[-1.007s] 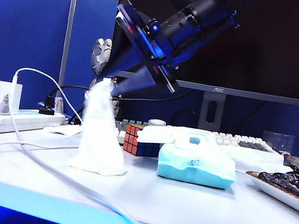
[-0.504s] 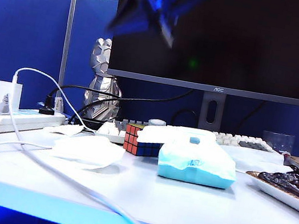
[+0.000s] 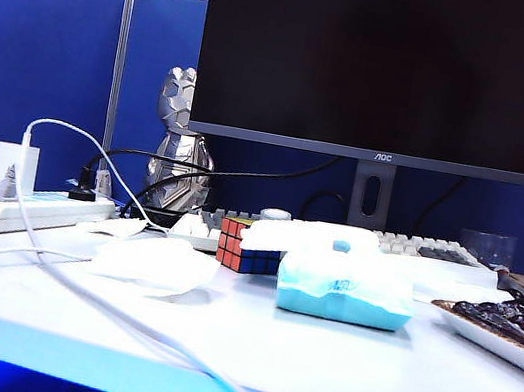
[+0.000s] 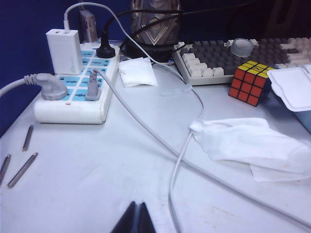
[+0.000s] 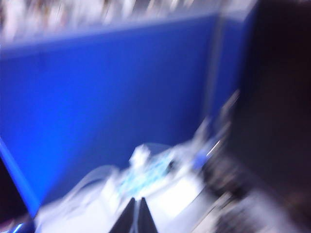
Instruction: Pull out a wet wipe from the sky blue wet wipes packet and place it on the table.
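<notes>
Wet wipe [image 3: 154, 263] lies released on the desk [image 3: 364, 366], just left of the sky blue wet wipes packet [image 3: 343, 282].
Right tool [image 5: 136, 213] clenched, empty, aloft; left tool [image 4: 136, 218] clenched: retreat clear without snagging the white cable [image 4: 146, 128].

My white table [image 3: 431, 388], on it the wet wipe [image 3: 154, 263], sky blue wet wipes packet [image 3: 342, 291], Rubik's cube [image 3: 243, 244], keyboard [image 4: 218, 56], power strip [image 4: 73, 92]

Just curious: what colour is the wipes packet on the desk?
Sky blue with a white top; the packet shows best in the exterior view.
</notes>
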Robot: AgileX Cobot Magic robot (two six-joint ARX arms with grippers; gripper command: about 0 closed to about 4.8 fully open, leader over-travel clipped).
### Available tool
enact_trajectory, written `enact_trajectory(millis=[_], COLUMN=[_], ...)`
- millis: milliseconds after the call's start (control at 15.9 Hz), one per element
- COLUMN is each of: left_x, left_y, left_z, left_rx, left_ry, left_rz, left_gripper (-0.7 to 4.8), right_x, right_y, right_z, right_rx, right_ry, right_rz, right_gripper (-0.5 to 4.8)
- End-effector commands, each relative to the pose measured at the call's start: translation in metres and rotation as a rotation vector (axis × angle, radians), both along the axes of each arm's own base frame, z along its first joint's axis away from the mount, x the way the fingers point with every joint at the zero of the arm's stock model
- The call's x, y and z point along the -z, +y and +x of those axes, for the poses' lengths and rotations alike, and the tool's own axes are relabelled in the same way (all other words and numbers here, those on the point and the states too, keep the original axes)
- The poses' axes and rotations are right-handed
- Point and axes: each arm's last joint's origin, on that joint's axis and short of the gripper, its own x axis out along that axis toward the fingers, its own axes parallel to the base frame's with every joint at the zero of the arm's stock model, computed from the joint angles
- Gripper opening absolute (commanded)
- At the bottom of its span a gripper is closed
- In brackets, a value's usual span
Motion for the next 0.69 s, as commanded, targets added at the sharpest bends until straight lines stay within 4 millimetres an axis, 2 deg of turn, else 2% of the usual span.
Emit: enact_trajectory(millis=[63, 126, 252, 441, 566, 692], left_x=[0.001, 0.001, 0.001, 0.001, 0.001, 0.001], left_y=[0.000, 0.000, 0.000, 0.000, 0.000, 0.000], left_z=[0.000, 0.000, 0.000, 0.000, 0.000, 0.000], left_rx=[0.002, 0.002, 0.002, 0.002, 0.002, 0.002], left_ry=[0.008, 0.008, 0.008, 0.008, 0.008, 0.008], left_rz=[-0.003, -0.003, -0.003, -0.003, -0.003, -0.003], left_gripper=[-0.02, -0.02, -0.02, -0.02, -0.02, -0.02], right_x=[-0.037, -0.048, -0.055, -0.043, -0.027, -0.008], right_y=[-0.048, -0.073, -0.112, -0.159, -0.177, -0.182], right_z=[-0.063, -0.096, -0.150, -0.211, -0.231, -0.234], right_rx=[0.100, 0.142, 0.163, 0.292, 0.394, 0.482], right_ry=[-0.143, -0.186, -0.242, -0.223, -0.164, -0.147], right_rz=[0.052, 0.078, 0.105, 0.084, 0.019, -0.036], right_gripper=[-0.05, -0.05, -0.05, -0.05, -0.05, -0.05])
